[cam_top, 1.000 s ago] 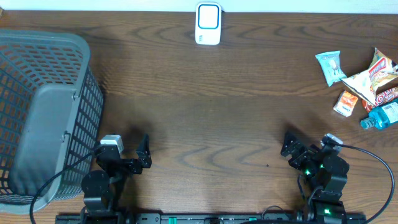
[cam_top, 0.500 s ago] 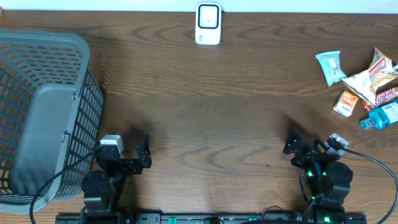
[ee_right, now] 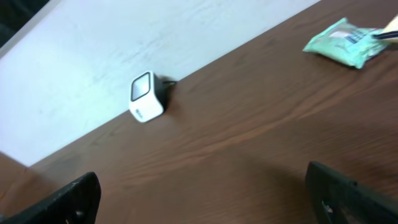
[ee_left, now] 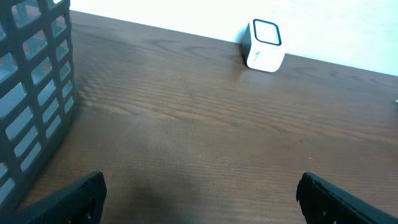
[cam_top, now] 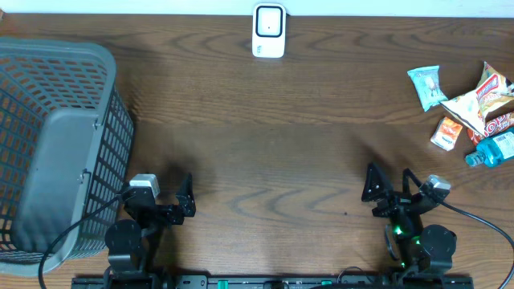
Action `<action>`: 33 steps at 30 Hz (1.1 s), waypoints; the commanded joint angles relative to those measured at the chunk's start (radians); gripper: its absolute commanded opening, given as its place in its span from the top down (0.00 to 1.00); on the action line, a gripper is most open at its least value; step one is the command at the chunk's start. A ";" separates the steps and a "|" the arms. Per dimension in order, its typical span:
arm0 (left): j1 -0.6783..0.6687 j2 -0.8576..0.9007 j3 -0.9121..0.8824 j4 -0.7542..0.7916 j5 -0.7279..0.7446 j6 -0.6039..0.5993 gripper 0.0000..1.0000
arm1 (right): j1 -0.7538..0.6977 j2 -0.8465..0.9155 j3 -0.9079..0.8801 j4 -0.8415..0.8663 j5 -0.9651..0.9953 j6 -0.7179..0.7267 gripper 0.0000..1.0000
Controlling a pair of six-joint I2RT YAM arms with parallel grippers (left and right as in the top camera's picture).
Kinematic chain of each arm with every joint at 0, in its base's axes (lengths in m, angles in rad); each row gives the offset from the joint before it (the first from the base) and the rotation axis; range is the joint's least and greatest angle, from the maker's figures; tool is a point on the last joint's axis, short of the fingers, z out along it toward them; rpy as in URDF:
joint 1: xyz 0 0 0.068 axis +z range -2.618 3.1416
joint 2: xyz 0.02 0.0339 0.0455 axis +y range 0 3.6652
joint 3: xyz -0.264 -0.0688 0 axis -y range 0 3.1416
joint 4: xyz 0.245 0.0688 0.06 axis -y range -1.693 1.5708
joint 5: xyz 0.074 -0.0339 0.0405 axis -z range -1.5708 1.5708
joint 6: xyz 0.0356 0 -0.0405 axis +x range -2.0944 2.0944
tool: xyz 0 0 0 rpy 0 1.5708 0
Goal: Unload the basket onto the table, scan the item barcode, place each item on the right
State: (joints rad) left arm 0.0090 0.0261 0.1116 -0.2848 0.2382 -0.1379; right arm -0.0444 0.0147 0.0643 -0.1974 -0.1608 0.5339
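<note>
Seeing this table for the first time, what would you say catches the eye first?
The big grey mesh basket fills the left side of the table. A small white scanner stands alone at the middle of the far edge, and a colourful heap of snack packets lies at the right edge.

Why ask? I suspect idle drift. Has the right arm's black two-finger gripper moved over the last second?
Yes. The right gripper, open, has swung from angling leftward to facing the far edge of the wooden table, where the white box-shaped scanner stands.
</note>
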 commanded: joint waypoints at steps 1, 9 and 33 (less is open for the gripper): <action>-0.001 -0.003 -0.016 -0.021 0.013 -0.009 0.02 | 0.046 -0.010 -0.002 -0.002 -0.002 0.004 0.01; -0.001 -0.003 -0.016 -0.021 0.013 -0.009 0.02 | 0.084 -0.010 -0.002 -0.002 -0.003 0.004 0.01; -0.001 -0.003 -0.016 -0.021 0.013 -0.009 0.02 | 0.094 -0.010 -0.002 -0.010 0.103 -0.513 0.01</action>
State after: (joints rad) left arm 0.0090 0.0265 0.1112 -0.2848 0.2382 -0.1379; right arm 0.0349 0.0147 0.0643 -0.2028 -0.0746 0.0620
